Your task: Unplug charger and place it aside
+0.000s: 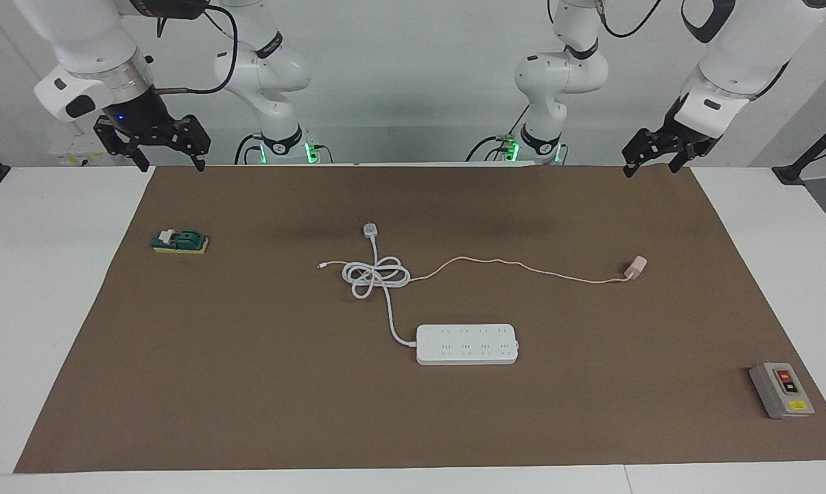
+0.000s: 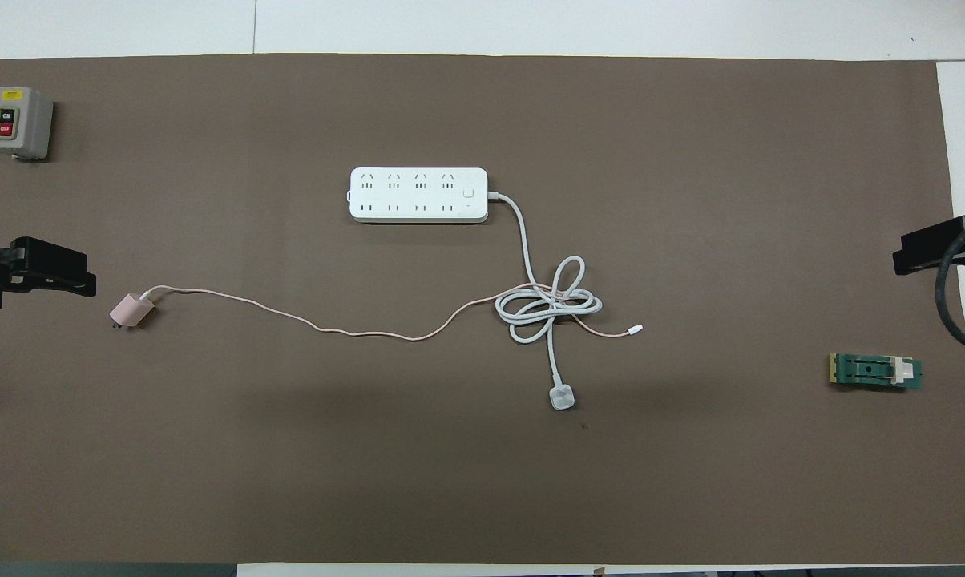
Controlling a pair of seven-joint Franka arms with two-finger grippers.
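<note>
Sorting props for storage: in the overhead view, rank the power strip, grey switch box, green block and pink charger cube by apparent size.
1. power strip
2. green block, grey switch box: look alike, not ranked
3. pink charger cube

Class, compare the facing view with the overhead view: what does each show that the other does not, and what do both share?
Only the facing view shows the arms' white bodies and bases, the wall, and both grippers raised above the table edge: the left gripper open, the right gripper too.

Only the overhead view shows the power strip's socket slots from straight above.

Both show the charger unplugged on the brown mat, its pink cable crossing the coiled white cord, the grey switch box and the green block.
</note>
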